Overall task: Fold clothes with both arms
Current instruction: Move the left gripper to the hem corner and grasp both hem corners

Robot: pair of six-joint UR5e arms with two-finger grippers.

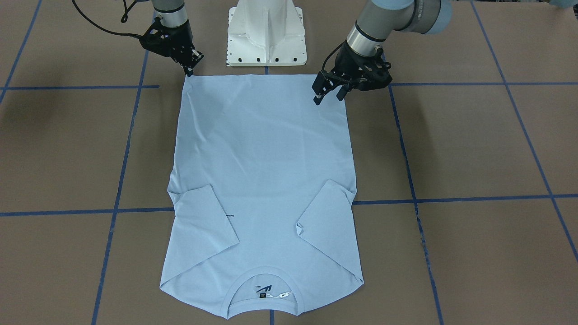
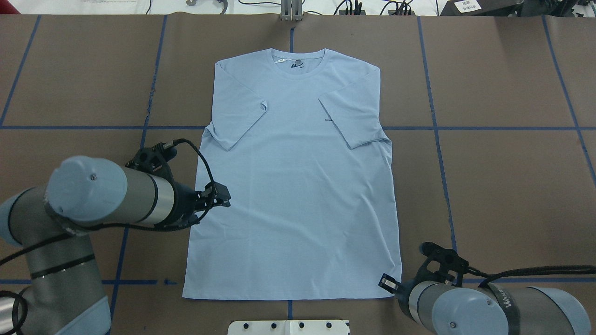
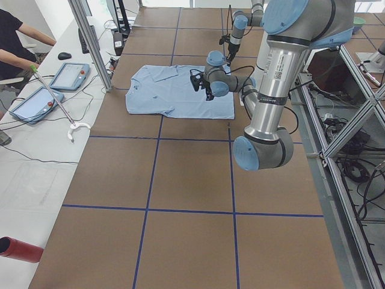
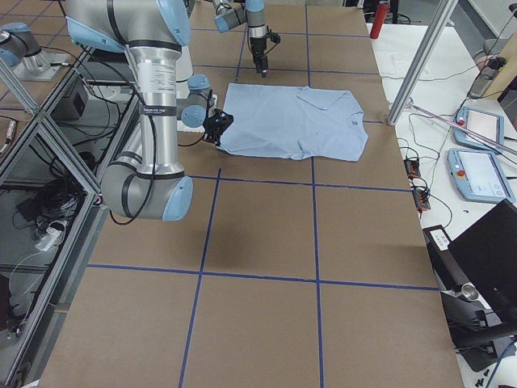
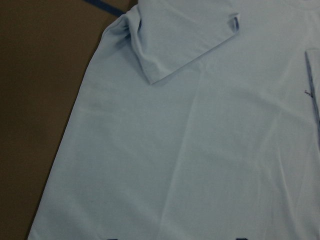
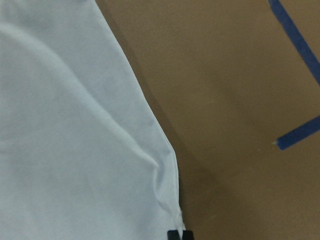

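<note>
The light blue T-shirt (image 1: pixel 266 171) (image 2: pixel 298 186) lies flat on the brown table, both sleeves folded inward and the collar (image 2: pixel 298 63) at the far side from the robot. My left gripper (image 1: pixel 329 97) (image 2: pixel 226 197) hovers open above the shirt's left edge, toward the hem; its wrist view looks down on the fabric (image 5: pixel 200 150) from a height. At the near right hem corner, my right gripper (image 1: pixel 189 71) (image 2: pixel 390 284) is down at table level. Its fingertips (image 6: pixel 172 235) sit close together on the puckered corner, so it looks shut on it.
The white pedestal base (image 1: pixel 266 36) stands just behind the hem. Blue tape lines (image 2: pixel 433 128) cross the brown table around the shirt. A person's arm (image 3: pixel 18 54) and two tablets (image 3: pixel 69 75) are at a side desk beyond the far edge.
</note>
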